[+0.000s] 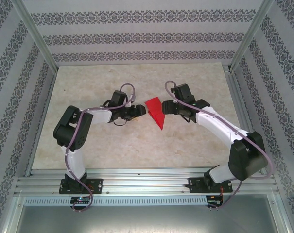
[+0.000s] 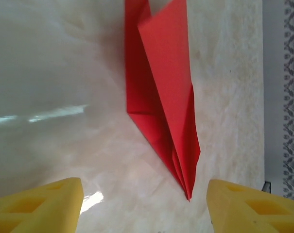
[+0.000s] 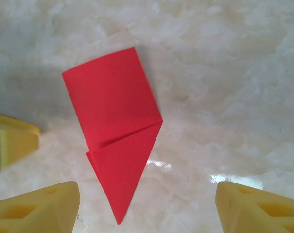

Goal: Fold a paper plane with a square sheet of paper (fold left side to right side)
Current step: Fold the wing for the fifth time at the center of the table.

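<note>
The red plane [image 1: 155, 113] lies flat at the middle of the surface [image 1: 137, 148], its point toward the near edge, between the left claw [image 1: 138, 111] and right claw [image 1: 168, 108], each just beside it with jaws spread wide.

No readable text, labels or numbers anywhere.
</note>
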`<move>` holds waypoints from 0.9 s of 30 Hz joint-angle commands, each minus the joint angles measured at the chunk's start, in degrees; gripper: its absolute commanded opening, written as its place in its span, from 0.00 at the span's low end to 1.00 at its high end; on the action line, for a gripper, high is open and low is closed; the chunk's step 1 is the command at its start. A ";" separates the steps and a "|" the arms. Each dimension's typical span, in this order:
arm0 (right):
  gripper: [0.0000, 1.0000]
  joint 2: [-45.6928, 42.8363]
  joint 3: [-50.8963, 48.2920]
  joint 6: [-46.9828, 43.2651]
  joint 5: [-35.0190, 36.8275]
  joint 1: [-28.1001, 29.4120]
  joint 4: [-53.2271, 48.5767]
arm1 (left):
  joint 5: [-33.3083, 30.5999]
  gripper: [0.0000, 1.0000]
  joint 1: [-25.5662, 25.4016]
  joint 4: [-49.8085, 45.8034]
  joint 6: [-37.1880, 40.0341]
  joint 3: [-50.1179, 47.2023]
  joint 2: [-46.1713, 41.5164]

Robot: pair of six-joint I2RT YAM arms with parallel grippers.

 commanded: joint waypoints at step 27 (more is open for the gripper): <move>0.60 11.57 -6.44 -4.58 -39.43 -14.24 20.34 | 13.07 0.03 -1.60 -4.50 13.63 11.76 5.37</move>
